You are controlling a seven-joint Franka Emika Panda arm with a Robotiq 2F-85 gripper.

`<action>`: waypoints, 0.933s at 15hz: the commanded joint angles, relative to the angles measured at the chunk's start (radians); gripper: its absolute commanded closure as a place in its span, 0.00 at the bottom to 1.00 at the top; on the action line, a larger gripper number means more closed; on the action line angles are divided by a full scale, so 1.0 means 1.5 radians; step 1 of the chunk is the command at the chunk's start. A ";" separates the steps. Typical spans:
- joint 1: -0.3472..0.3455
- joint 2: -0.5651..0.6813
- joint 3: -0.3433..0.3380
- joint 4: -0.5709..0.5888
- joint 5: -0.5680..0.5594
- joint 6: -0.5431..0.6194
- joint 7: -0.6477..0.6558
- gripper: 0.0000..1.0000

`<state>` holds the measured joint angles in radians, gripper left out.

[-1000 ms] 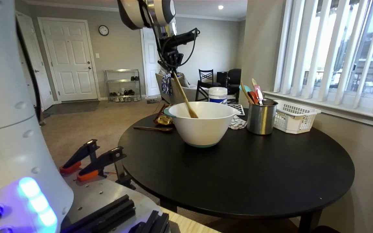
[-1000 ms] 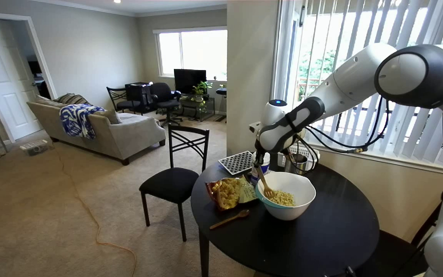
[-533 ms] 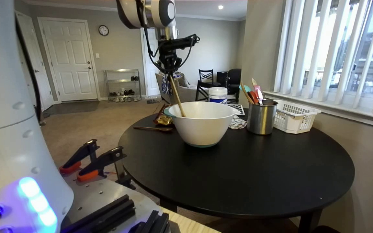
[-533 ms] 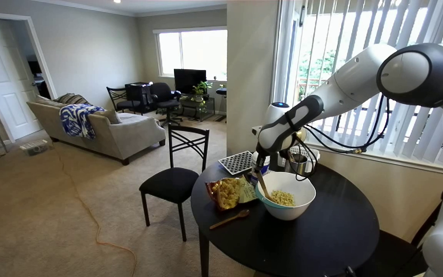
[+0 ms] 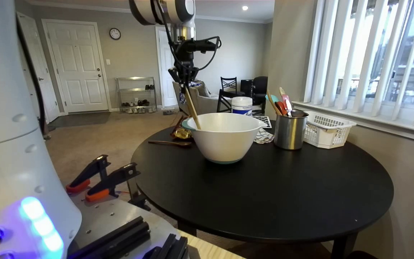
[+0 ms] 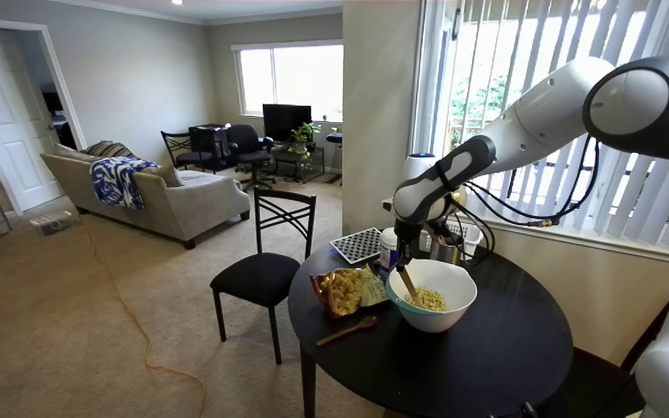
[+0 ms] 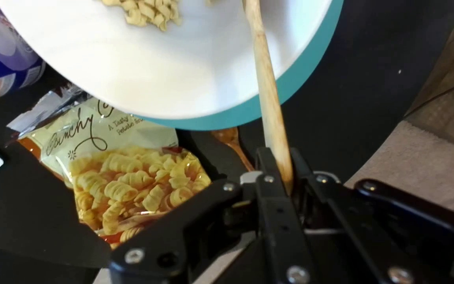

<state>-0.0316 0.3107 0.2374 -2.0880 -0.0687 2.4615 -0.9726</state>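
Hand clamped on wooden utensil, lower than a second ago, far end perhaps sunk in pale food

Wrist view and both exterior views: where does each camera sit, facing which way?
An exterior view: beside the robot base, facing across the table, a white door beyond; base and arm's end show.
An exterior view: off to the table's side, facing down across it, sofa beyond; the arm spans the picture's right half.
Wrist view: behind the gripper, looking down at bowl and snack bag; of the robot, only the gripper.
Both exterior views share table, bowl and the gripped wooden utensil.
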 commanded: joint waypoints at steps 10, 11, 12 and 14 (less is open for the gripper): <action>0.056 -0.005 -0.077 -0.010 -0.185 0.066 0.017 0.97; 0.055 0.001 -0.074 -0.008 -0.176 0.086 0.014 0.97; 0.055 0.005 -0.074 -0.007 -0.174 0.101 0.013 0.97; 0.053 0.010 -0.070 -0.009 -0.167 0.123 0.010 0.97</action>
<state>0.0446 0.3216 0.1321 -2.0879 -0.3246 2.5890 -0.9701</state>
